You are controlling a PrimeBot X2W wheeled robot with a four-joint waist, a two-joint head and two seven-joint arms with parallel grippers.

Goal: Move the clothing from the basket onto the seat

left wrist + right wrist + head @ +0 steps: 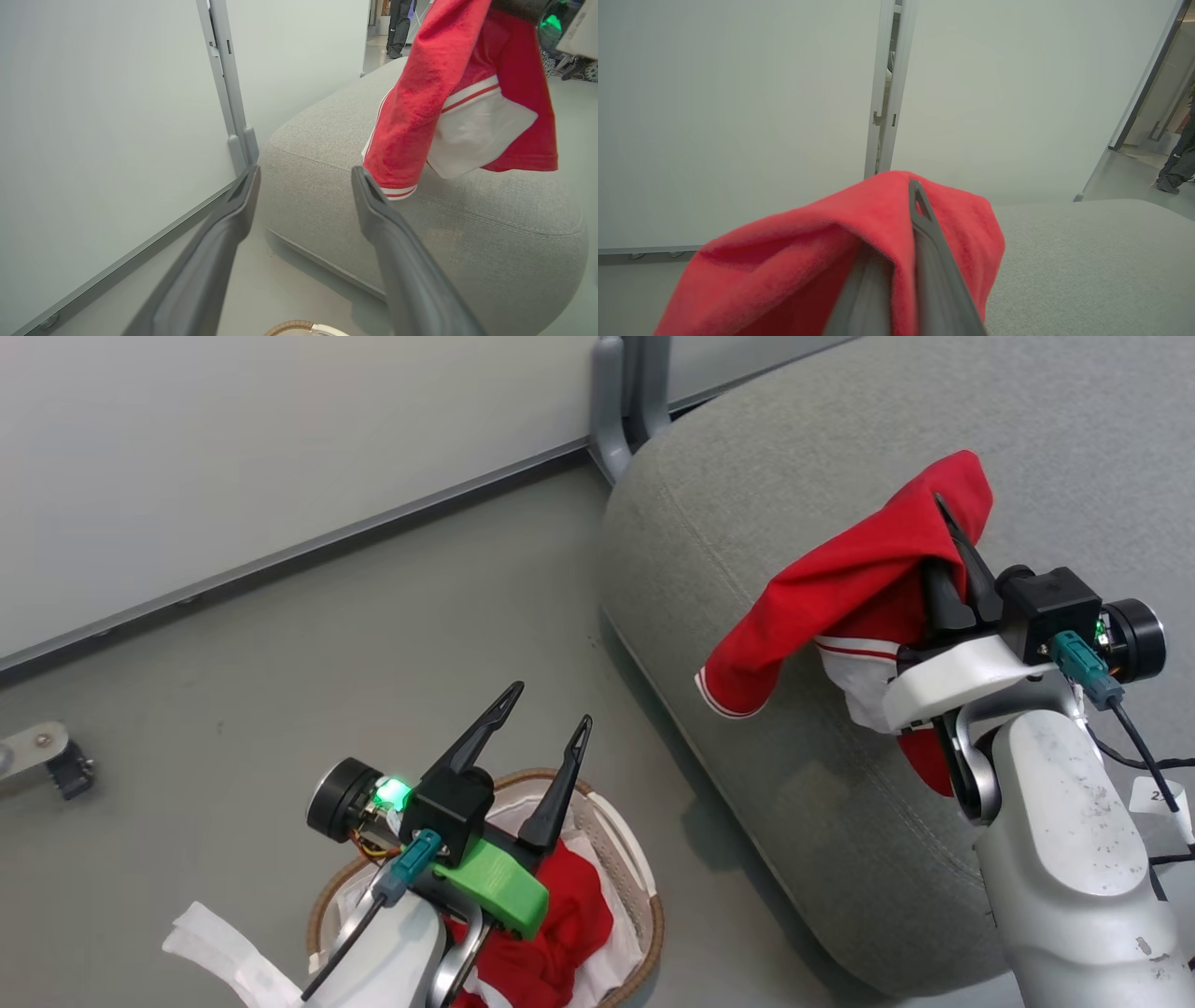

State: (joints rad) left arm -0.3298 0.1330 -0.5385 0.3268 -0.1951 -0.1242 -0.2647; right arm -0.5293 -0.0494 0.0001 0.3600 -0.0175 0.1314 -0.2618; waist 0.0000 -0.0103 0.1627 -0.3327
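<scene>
Now our right tool (941,513) pinches a red white-trimmed jersey (840,579) over the grey woven sofa (719,476), left tool (551,705) wide; next we lower and release.

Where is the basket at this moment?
In the head view, the basket stands on the floor at the bottom, beneath the open left end effector, left of the seat.

Basket (653,919) on the floor (373,644), left of and just before the seat (794,476). Clothing (574,910) lies in the basket, beneath the left pincer (551,703). A garment (840,588) hangs from the right pincer (945,518) over the seat's front edge. Wall panel (233,448) behind both.
</scene>
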